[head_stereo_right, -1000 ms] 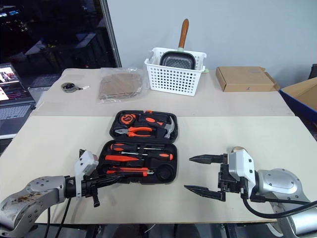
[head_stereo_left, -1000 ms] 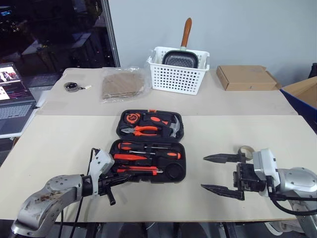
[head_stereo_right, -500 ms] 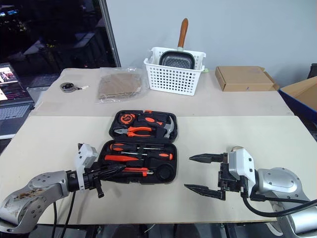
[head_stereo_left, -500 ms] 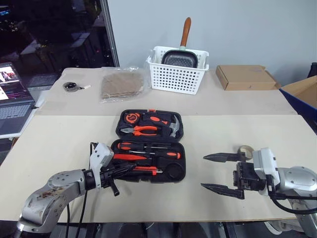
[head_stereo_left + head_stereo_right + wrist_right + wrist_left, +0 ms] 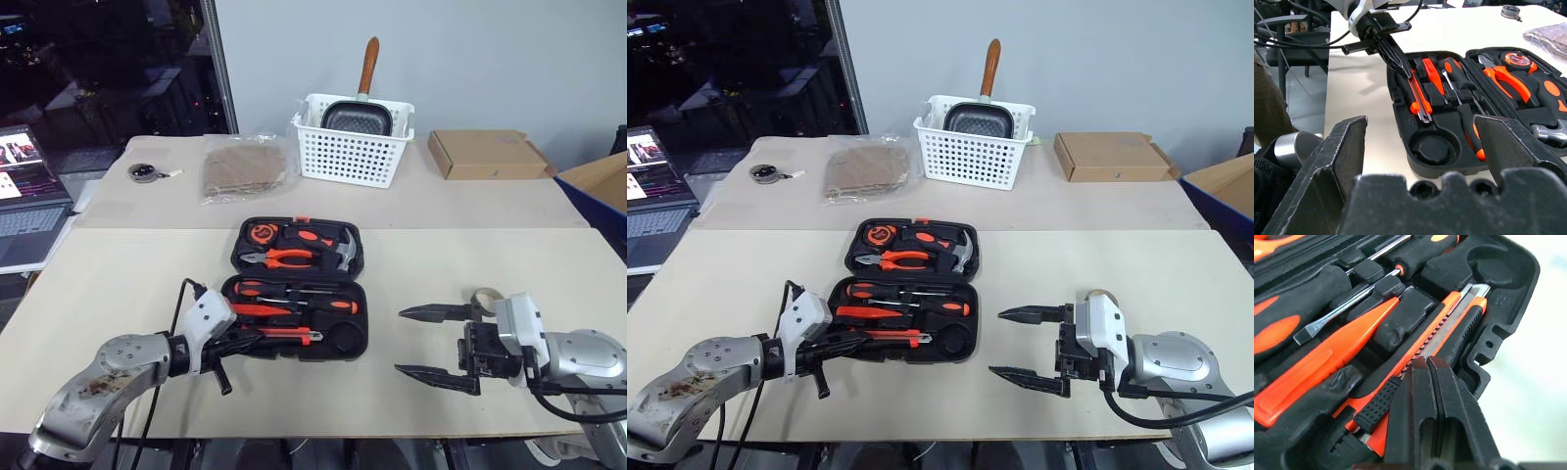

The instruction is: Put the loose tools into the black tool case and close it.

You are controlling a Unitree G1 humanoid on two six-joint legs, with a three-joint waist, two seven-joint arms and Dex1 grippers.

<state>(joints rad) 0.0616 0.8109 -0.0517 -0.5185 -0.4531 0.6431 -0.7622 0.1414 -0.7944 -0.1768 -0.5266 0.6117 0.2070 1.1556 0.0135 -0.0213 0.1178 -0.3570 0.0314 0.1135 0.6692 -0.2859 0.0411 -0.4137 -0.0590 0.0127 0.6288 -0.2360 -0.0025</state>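
Jaws closed on the left gripper [image 5: 1426, 363], tips on the utility knife [image 5: 1449, 325]; right gripper [image 5: 428, 343] wide open, empty.

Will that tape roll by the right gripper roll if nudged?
Tape roll seems to lie flat on the table, so it would likely slide, not roll. It looks small and hollow, probably light; the open right gripper could easily knock it away.
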